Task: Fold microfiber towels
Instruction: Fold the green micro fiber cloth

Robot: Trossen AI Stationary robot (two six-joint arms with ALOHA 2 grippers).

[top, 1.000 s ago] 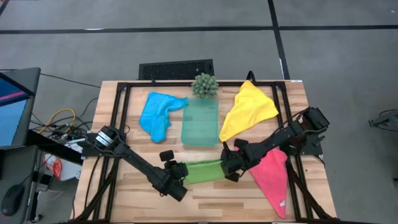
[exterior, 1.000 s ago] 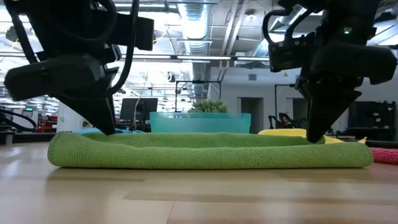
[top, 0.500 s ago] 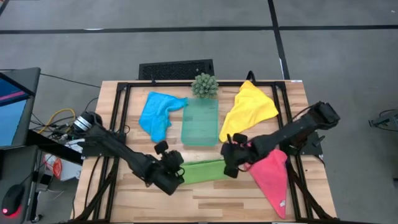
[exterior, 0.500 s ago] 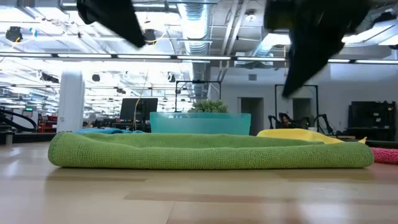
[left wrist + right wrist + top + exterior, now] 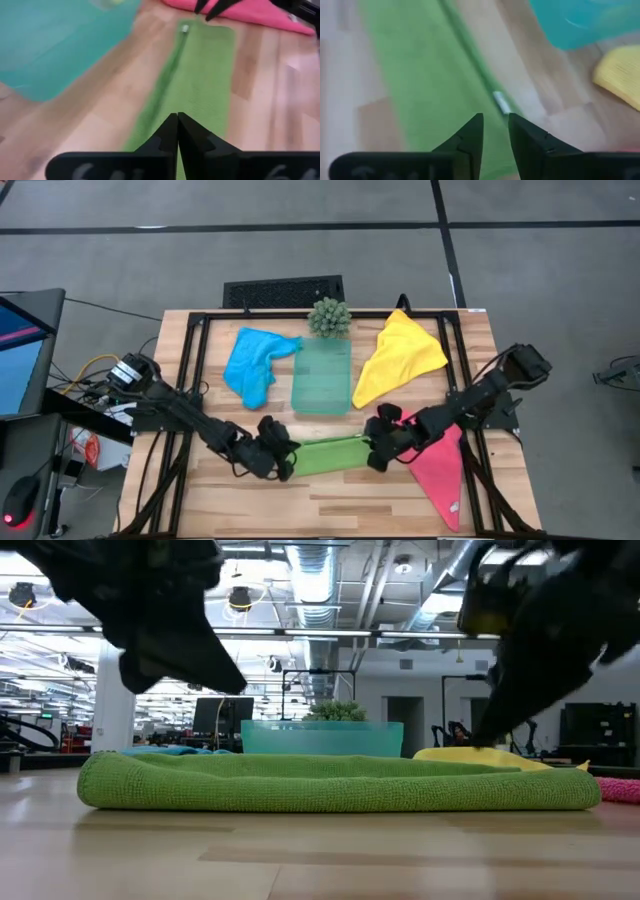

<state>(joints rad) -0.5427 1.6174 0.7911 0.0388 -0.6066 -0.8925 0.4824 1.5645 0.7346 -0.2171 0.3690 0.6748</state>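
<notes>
1. I see the green towel (image 5: 330,455) folded into a long strip at the table's six o'clock edge.
2. My left gripper (image 5: 283,463) sits at the strip's nine o'clock end, fingers pressed together on nothing.
3. My right gripper (image 5: 377,455) hangs at its three o'clock end, fingers slightly parted.
4. Blue towel (image 5: 253,362) lies at ten o'clock, yellow towel (image 5: 399,356) at two, pink towel (image 5: 437,468) at four.

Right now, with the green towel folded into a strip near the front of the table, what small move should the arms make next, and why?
Probably fold the strip end over end. The green towel lies flat as a long band, with the left gripper shut and empty at one end and the right gripper, fingers slightly apart, above the other. So the right gripper should likely drop to pinch its end first.
</notes>
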